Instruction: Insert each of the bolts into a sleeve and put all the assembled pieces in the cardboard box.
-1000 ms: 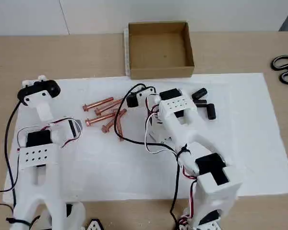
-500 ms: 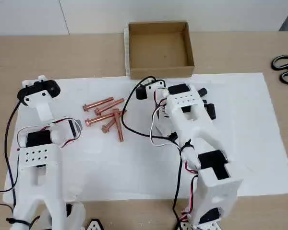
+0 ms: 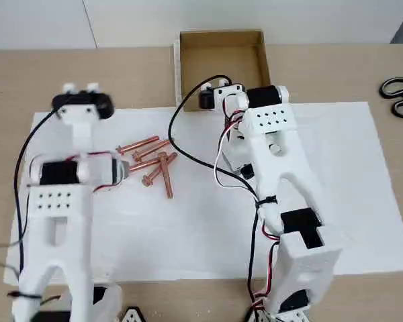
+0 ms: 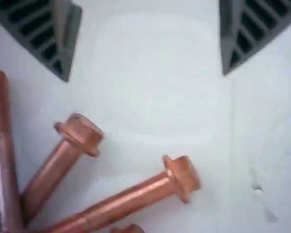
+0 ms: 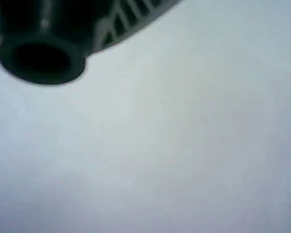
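L gripper released, jaws wide over bolts; R gripper looks clenched on sleeve. We'd center L on one shank and pinch square.

I see copper bolts with flanged hex heads lying flat in a loose, crossed pile on the white sheet, left of centre in the high view. In the left wrist view two heads sit mid-frame, shanks running to the lower left. The brown cardboard box is open-topped at top centre, its lower right part covered. A black sleeve, hollow end facing me, sits upper left against a ribbed finger.
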